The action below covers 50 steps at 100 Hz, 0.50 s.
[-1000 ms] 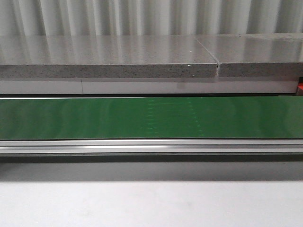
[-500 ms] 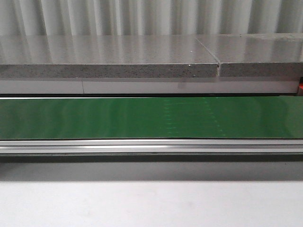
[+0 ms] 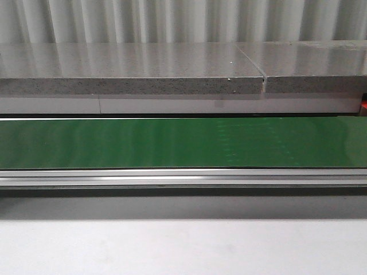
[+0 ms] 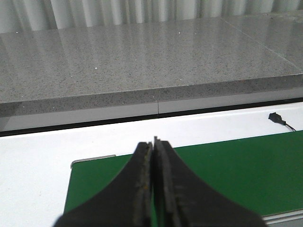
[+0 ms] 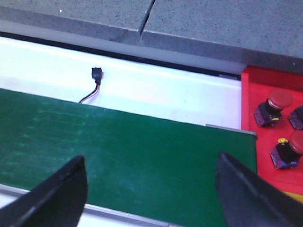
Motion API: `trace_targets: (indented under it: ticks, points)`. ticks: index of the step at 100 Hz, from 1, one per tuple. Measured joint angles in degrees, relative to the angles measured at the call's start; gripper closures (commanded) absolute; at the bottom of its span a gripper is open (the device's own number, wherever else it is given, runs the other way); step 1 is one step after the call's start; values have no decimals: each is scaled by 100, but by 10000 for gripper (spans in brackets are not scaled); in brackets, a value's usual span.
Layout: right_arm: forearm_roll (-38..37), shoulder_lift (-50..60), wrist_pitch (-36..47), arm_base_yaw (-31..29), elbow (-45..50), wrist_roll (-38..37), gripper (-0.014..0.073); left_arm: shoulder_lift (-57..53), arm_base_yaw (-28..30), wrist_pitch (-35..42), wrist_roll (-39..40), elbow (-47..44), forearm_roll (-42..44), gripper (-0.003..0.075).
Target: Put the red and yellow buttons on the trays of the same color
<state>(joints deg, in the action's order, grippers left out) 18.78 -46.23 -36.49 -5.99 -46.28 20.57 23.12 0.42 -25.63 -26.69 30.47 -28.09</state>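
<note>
Right gripper (image 5: 150, 187) jaws spread wide, empty, over green belt (image 5: 142, 146). Red buttons (image 5: 273, 108) sit in red tray (image 5: 265, 85), beside the jaws. Left gripper (image 4: 154, 156) jaws clenched on nothing.

Long green conveyor belt (image 3: 143, 143) in a silver aluminium frame (image 3: 172, 177), on a white table (image 3: 172, 246); red plastic tray (image 5: 274, 118) abutting the belt's end.

This looks like a factory-style test cell or automation lab. A green conveyor belt (image 3: 183, 143) runs across the view in an aluminium frame (image 3: 183, 177), with a white table (image 3: 183, 246) in front, a speckled grey stone slab (image 3: 132, 69) behind, and a corrugated metal wall (image 3: 172, 20) at the back.
</note>
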Motion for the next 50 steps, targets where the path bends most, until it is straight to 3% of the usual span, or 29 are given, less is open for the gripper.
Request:
trace_targets:
  ticks: [17, 36, 50]
  points:
    - [-12, 758, -167, 0, 533, 12, 312, 0, 0, 0, 0, 0, 0, 740]
    - [-25, 1370, -416, 0, 865, 12, 657, 0, 0, 0, 0, 0, 0, 740]
    - [-25, 1506, -620, 0, 889, 12, 662, 0, 0, 0, 0, 0, 0, 740]
